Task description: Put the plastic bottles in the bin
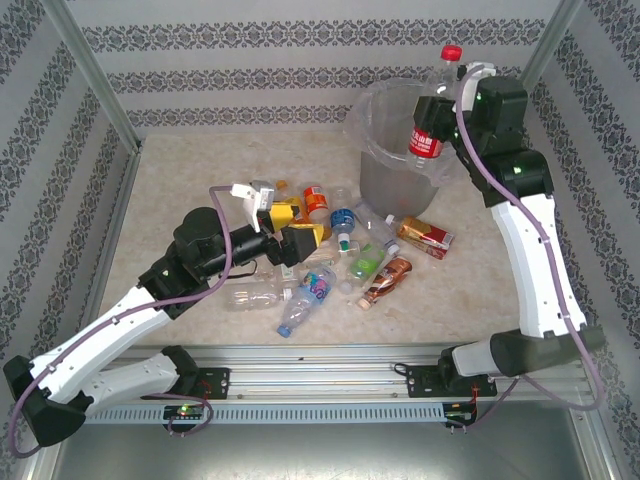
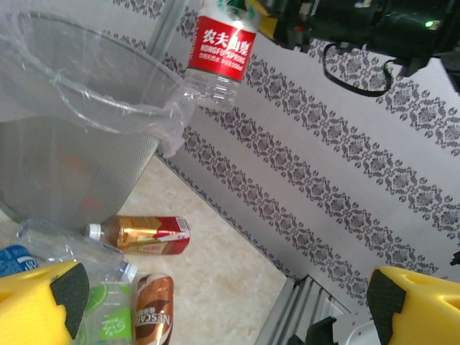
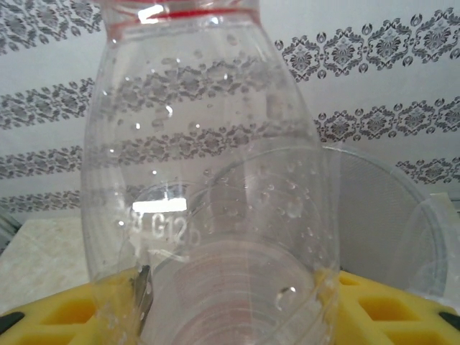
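Observation:
My right gripper (image 1: 437, 115) is shut on a clear plastic bottle (image 1: 428, 140) with a red label and red cap, held tilted over the right rim of the grey bag-lined bin (image 1: 385, 170). In the right wrist view this bottle (image 3: 208, 180) sits between the yellow fingers (image 3: 388, 309), with the bin (image 3: 377, 215) behind it. My left gripper (image 1: 292, 226) stands open over the pile of bottles, nothing between its fingers (image 2: 43, 302). On the table lie an orange-label bottle (image 1: 315, 200), a green-label one (image 1: 365, 265), a brown one (image 2: 152, 309) and a red-gold one (image 2: 144, 235).
More bottles lie near the front: a blue-label one (image 1: 310, 295) and a clear one (image 1: 255, 295). Patterned walls and metal posts close in the table on three sides. A metal rail (image 1: 330, 365) runs along the near edge by the arm bases.

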